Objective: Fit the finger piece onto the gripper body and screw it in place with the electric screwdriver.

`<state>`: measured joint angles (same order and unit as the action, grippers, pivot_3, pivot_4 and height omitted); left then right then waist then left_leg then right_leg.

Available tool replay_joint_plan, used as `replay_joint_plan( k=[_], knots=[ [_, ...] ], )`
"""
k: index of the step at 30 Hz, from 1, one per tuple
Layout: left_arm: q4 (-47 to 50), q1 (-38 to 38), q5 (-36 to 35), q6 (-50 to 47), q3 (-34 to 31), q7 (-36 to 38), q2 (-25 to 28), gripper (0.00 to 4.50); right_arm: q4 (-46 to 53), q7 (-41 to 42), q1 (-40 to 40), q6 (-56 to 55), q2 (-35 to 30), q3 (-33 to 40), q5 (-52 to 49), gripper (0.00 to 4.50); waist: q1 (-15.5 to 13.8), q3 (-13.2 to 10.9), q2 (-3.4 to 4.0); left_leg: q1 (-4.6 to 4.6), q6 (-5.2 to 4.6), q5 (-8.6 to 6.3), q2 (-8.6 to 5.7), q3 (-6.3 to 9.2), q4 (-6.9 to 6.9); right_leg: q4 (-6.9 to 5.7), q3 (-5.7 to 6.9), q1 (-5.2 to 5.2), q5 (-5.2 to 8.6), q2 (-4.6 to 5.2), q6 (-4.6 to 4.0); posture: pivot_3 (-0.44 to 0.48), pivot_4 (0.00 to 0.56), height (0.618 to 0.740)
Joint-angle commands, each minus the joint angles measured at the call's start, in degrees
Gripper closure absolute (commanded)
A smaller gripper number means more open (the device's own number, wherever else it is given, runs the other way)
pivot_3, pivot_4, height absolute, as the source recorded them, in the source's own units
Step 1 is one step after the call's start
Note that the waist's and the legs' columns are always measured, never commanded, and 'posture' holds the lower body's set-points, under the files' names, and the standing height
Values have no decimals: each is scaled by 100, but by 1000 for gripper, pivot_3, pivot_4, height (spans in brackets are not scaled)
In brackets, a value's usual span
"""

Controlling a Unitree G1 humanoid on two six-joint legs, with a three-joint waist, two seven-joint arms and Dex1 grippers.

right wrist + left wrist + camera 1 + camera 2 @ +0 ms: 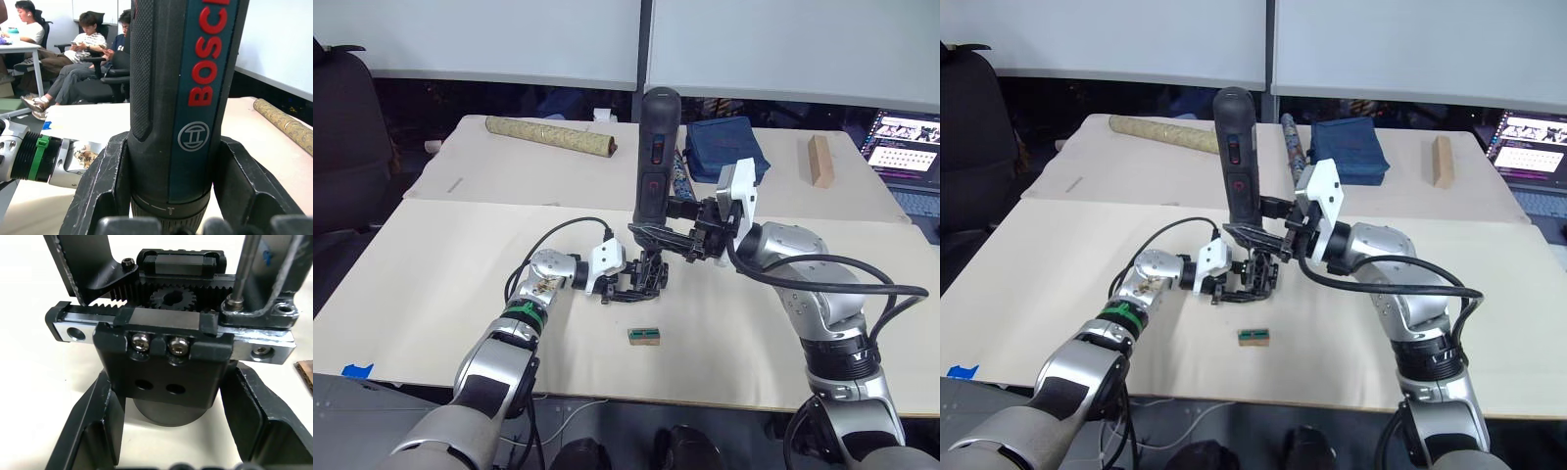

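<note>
The gripper body (166, 362), a black mechanism with a toothed rail, a gear and a round base, stands on the table. My left gripper (631, 284) is shut on its base, one finger (93, 431) on each side. My right gripper (658, 235) is shut on the electric screwdriver (656, 157), held upright above the body. The screwdriver's metal bit (243, 269) points down onto a screw at one end of the rail, where the finger piece (259, 317) sits on the body. The right wrist view has the screwdriver barrel (181, 98) clamped between both fingers.
A small green-brown box (645, 336) lies on the table just in front of the body. At the back lie a patterned rolled tube (551, 137), a blue pouch (724, 147), a wooden block (819, 160) and a laptop (906, 147). Seated people (88, 44) are off to the side.
</note>
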<state>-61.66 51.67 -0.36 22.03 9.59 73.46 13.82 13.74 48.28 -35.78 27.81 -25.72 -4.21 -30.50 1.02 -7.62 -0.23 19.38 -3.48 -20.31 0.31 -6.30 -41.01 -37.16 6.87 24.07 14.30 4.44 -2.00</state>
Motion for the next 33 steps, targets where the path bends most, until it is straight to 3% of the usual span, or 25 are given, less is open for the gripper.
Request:
replay_joint_plan(
  k=[1, 9, 17, 21, 23, 26, 31, 33],
  knots=[
    [90, 102, -68, 30, -102, 87, 75, 2225, 61, -8, 26, 88, -140, -46, 144, 2557, 0, 0, 0, 1, 0, 0, 0, 0, 0, 0, 0, 1, 0, 0, 0, 0, 150, 740],
    [66, 22, -11, 52, -44, 116, -9, 2225, 941, -116, -191, 259, -102, 295, -449, 2557, -6, 0, 0, 21, 0, 0, 0, 2, 2, -1, 7, 17, 0, -3, 0, 0, 150, 740],
    [-3, -10, 91, 68, 4, 117, -19, 2225, 1405, -723, -1019, 995, 35, 812, -1557, 2558, -13, -1, 1, 46, 0, 0, -10, 17, 1, -3, 27, 25, 0, -8, 0, 0, 150, 740],
    [-11, 50, 78, -71, -58, -9, 24, 2225, 1661, -894, -841, 1372, -66, 877, -2037, 2558, -17, -1, 1, 46, 0, 0, -12, 20, 0, -1, 28, 19, 0, -6, 0, 0, 150, 740],
    [73, 86, -22, -215, -150, 59, 123, 1153, 1717, -939, -743, 1445, -113, 883, -2124, 2558, -17, -2, 1, 46, 0, 0, -12, 19, 0, -2, 27, 19, 0, -6, 0, 0, 150, 740],
    [430, 0, -214, -319, -246, 496, 434, 0, 1742, -996, -658, 1569, -142, 934, -2341, 2558, 27, -4, -2, 48, 0, 0, -11, 12, 0, -4, 21, 31, 0, -7, 0, 0, 150, 740],
    [1566, -407, -635, -772, -342, 1265, 1064, 0, 1810, -971, -504, 1674, -282, 1001, -2688, 2558, 31, -4, -1, 46, 5, 3, -6, 15, 3, -4, 24, 30, 0, -9, -1, 0, 150, 740],
    [2510, -792, -902, -1146, -279, 1639, 1350, 0, 1868, -882, -378, 1691, -415, 1013, -2799, 2558, 31, -6, 1, 47, 5, 3, -9, 16, 4, -3, 25, 30, 0, -8, -1, 0, 150, 740]
  ],
)
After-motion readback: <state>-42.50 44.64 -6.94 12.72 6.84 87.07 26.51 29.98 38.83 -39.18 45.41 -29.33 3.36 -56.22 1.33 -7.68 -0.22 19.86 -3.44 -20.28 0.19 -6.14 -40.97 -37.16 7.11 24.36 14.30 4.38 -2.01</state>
